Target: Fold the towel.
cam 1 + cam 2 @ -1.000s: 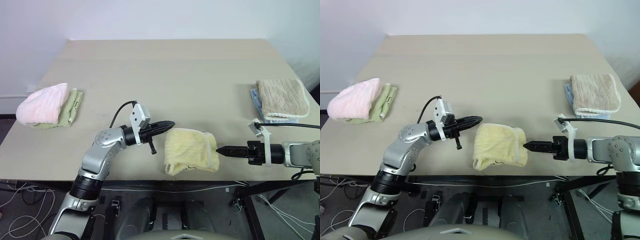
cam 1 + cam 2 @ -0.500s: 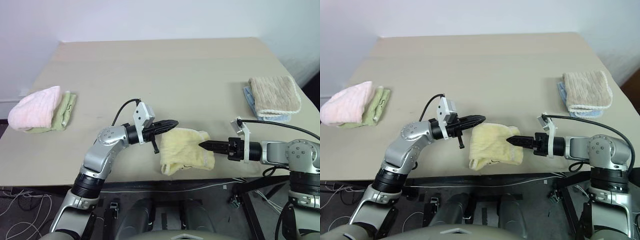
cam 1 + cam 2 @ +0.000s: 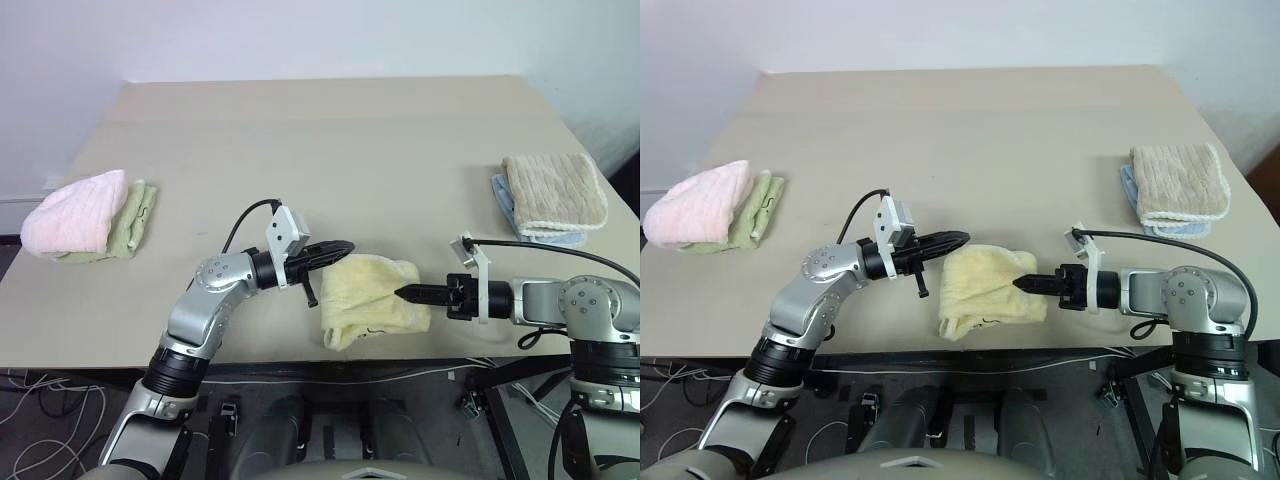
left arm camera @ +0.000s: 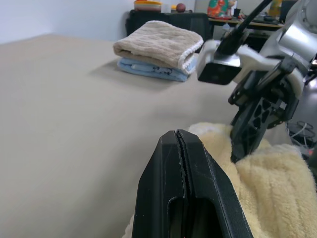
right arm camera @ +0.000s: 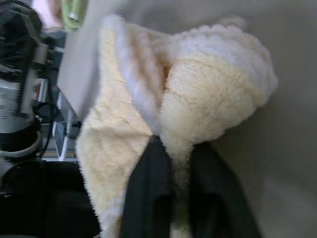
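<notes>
- A wide tan bench (image 3: 330,140) against a pale wall carries stacks of folded cloths at its far left and far right edges.
- The towel (image 3: 372,300), pale yellow terry, lies folded into a rough square at the near edge, between the two arms.
- The right gripper (image 3: 402,293) has its fingers pinched on a fold at the towel's right side.
- The left gripper (image 3: 343,246) hovers, fingers closed and empty, at the towel's far left corner.
- Soft, light and limp, the towel will likely sag and drape; corners or hemmed edges look the surest hold.
</notes>
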{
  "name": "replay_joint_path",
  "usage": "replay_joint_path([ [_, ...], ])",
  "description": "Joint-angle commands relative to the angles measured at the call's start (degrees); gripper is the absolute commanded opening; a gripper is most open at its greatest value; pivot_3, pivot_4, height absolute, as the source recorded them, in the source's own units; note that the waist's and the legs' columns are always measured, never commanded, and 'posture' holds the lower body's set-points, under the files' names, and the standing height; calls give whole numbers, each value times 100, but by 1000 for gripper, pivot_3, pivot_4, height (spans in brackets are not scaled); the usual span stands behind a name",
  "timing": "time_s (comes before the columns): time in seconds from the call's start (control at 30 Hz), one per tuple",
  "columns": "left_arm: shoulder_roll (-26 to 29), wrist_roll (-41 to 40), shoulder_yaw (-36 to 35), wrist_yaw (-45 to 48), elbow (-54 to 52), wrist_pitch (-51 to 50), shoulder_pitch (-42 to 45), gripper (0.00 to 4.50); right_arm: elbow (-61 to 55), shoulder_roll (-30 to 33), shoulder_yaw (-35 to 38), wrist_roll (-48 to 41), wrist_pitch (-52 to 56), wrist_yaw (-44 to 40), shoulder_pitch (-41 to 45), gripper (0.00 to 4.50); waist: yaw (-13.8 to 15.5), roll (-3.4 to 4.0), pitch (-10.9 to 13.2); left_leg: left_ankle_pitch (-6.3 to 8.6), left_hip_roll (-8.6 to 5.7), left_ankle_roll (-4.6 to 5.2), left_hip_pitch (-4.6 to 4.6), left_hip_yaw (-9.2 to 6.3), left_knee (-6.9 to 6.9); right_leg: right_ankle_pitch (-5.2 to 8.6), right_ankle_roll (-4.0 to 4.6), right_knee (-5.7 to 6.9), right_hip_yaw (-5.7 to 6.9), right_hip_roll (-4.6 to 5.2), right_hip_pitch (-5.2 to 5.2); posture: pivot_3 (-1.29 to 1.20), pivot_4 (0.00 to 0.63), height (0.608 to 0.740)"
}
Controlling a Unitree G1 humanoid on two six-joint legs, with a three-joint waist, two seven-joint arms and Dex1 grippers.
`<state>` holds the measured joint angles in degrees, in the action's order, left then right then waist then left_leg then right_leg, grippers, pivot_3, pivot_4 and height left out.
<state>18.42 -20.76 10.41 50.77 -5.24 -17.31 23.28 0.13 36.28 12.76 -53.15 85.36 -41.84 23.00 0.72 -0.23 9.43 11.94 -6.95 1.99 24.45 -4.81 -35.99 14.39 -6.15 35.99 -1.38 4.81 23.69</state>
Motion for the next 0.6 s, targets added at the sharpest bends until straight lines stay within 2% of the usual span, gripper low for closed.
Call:
replay_joint_path([
  [0.03, -19, 21, -62, 31, 19, 191, 141, 0, -273, 47, 271, -310, 69, -125, 127, 13, 0, 0, 0, 0, 0, 0, 0, 0, 0, 0, 0, 0, 0, 0, 0, 0, 150, 740],
  [0.3, -56, -199, -316, 28, 274, 81, 330, 0, -778, -12, 1181, -1057, 201, 203, 621, 13, -3, 0, 1, 0, 0, 0, 4, 0, 0, 0, -1, 0, 0, 1, 4, 0, 150, 740],
  [0.53, -119, 9, -638, -371, 1037, 370, 853, 0, -351, -380, 2387, -1158, -579, 1608, 1541, 13, 7, 0, 1, 0, -3, 1, 6, 0, 1, -2, -3, 0, 0, 2, 5, 0, 150, 740],
  [0.6, -204, 0, -784, -551, 1226, 457, 948, 0, -402, -565, 2721, -1044, -1188, 2131, 1678, 13, 14, 0, 1, -4, -4, 7, 10, 0, 6, -3, -5, -1, 0, 4, 11, 0, 150, 740],
])
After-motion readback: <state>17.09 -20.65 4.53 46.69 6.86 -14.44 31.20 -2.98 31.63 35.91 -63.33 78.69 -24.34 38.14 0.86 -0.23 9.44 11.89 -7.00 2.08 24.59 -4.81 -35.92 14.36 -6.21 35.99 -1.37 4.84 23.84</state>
